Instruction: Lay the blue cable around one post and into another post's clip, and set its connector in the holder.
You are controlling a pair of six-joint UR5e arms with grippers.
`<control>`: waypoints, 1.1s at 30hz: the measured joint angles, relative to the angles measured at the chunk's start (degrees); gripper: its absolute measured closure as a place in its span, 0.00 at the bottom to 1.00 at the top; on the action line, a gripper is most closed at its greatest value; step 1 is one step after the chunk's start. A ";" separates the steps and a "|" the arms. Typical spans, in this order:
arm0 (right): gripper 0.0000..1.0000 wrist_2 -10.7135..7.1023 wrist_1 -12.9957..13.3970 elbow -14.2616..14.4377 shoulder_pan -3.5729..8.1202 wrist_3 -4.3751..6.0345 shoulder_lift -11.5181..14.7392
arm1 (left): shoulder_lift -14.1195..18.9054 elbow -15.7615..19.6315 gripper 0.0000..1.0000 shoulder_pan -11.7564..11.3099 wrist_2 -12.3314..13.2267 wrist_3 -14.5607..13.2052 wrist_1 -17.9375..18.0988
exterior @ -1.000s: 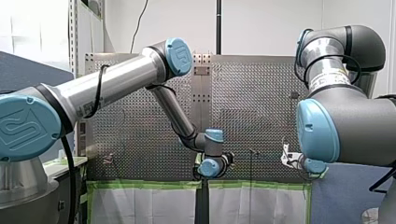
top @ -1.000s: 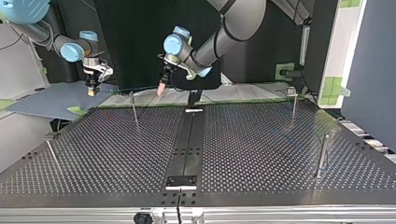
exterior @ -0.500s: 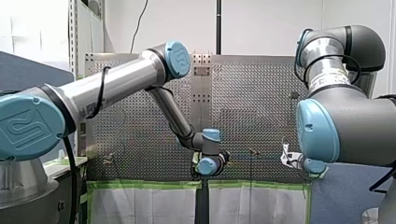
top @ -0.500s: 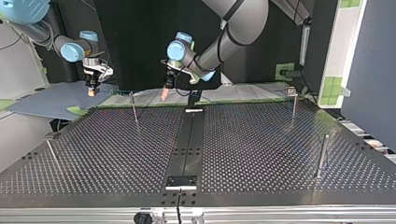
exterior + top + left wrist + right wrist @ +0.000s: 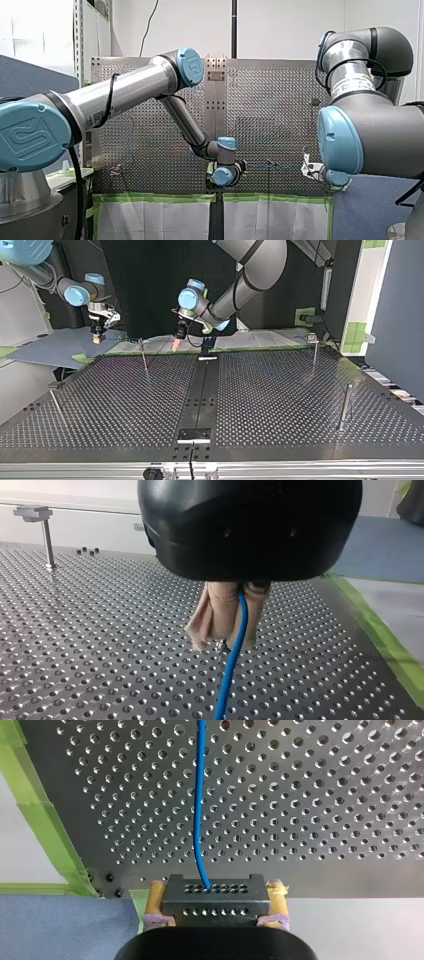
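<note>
Blue cable: the blue cable (image 5: pixel 200 810) leaves the black connector (image 5: pixel 214 899) and runs out over the perforated worktop (image 5: pixel 280 395). It is too thin to trace in the top view.
Around: a slim post (image 5: pixel 144 356) stands at the worktop's far edge, between my two pincers. Three more posts stand well apart. In the left wrist view a flat-headed post (image 5: pixel 46 535) stands far off, and green tape (image 5: pixel 380 635) edges the worktop.
Change: over the last second my left pincer (image 5: pixel 176 344) has slid towards the top view's lower edge and risen slightly. My right pincer (image 5: pixel 95 336) has stayed over the blue mat (image 5: pixel 55 347).
Right pincer: yellow pads pinch the black connector, and the cable exits ahead of them.
Left pincer: beige pads are pressed together on the cable, which trails out from between them.
</note>
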State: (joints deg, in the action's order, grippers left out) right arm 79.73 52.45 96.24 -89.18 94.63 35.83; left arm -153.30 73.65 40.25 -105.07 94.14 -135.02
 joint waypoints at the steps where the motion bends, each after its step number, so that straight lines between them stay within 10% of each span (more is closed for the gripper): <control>1: 1.00 0.00 0.17 -0.01 0.04 0.28 0.00 | -0.01 -0.06 0.99 -0.02 0.02 0.05 0.02; 33: 1.00 -0.42 0.39 -2.32 0.21 2.67 -0.07 | -0.60 -4.45 0.99 -3.11 0.63 -1.05 -4.01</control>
State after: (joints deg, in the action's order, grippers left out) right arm 79.30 52.84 93.91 -88.97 97.30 35.76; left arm -153.90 69.21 37.14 -104.44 93.09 -139.02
